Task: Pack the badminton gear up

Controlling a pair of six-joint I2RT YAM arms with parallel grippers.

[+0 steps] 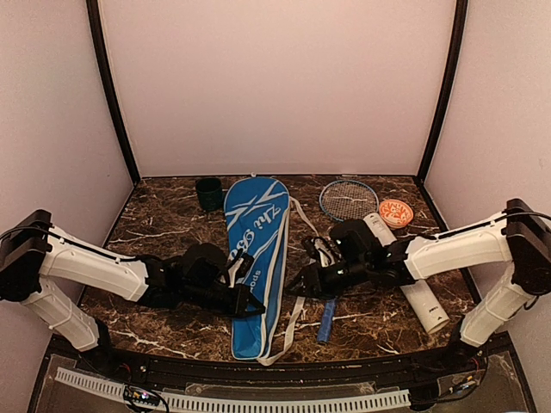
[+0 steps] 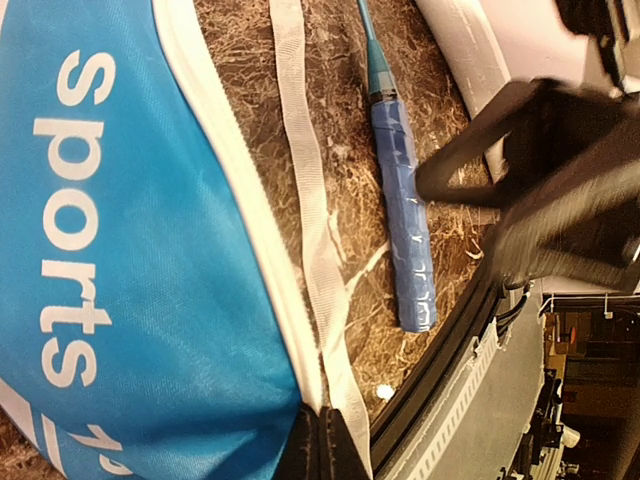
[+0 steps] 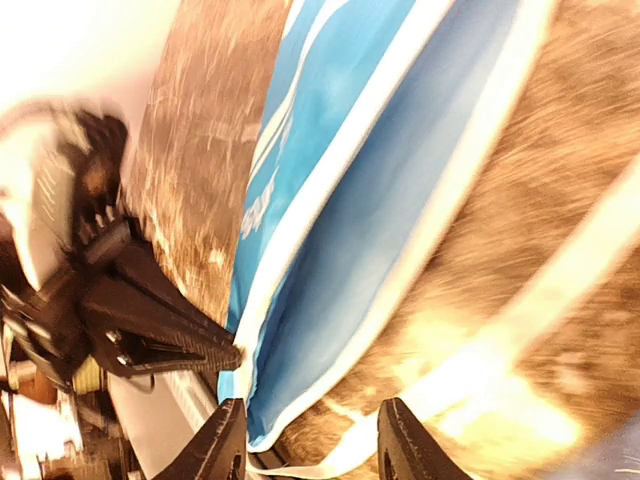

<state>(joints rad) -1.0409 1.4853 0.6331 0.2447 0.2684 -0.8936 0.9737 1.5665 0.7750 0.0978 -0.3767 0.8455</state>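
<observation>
The blue racket bag [image 1: 256, 258] with white lettering lies lengthwise in the middle of the table. My left gripper [image 1: 255, 305] is shut on the white edge of the bag [image 2: 120, 250] near its near end, fingertips [image 2: 325, 445] pinched together. From the right, my right gripper [image 1: 300, 281] sits beside the bag's right edge. Its jaws [image 3: 310, 445] are open, with the bag's [image 3: 350, 200] parted edge just ahead. A blue-handled racket [image 1: 349, 198] lies right of the bag, its handle [image 2: 403, 230] near the front edge. The long white tube [image 1: 413, 275] lies under the right arm.
A small dark cup [image 1: 208, 194] stands at the back left of the bag. A round orange and white disc [image 1: 396, 212] lies at the back right. The bag's white strap [image 2: 310, 200] trails over the marble between bag and racket handle. The table's black front rim [image 1: 284, 361] is close.
</observation>
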